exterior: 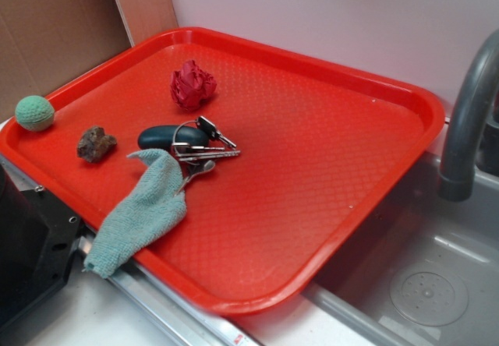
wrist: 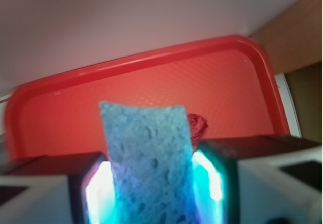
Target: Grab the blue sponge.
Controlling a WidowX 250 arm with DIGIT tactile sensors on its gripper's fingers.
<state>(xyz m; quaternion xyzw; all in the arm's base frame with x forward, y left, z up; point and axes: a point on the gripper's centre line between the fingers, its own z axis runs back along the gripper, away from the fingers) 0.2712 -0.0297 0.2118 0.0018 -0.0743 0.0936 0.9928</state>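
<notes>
In the wrist view the blue sponge (wrist: 149, 158), a light-blue porous foam block, stands upright between my two fingers, squeezed at its lower part. My gripper (wrist: 151, 186) is shut on it, and the pads (wrist: 209, 176) on either side glow cyan. Behind the sponge lies the red tray (wrist: 151, 62), well below, with the red paper wad (wrist: 198, 125) peeking out at the sponge's right edge. In the exterior view neither the sponge nor my gripper shows; only the red tray (exterior: 335, 128) and its items are seen.
On the tray lie a red paper wad (exterior: 192, 83), a dark key fob with keys (exterior: 183, 139), a brown rock (exterior: 96, 143), a green ball (exterior: 34, 113) and a teal knitted cloth (exterior: 140, 210) hanging over the front rim. A grey faucet (exterior: 468, 112) and sink (exterior: 421, 284) stand at right.
</notes>
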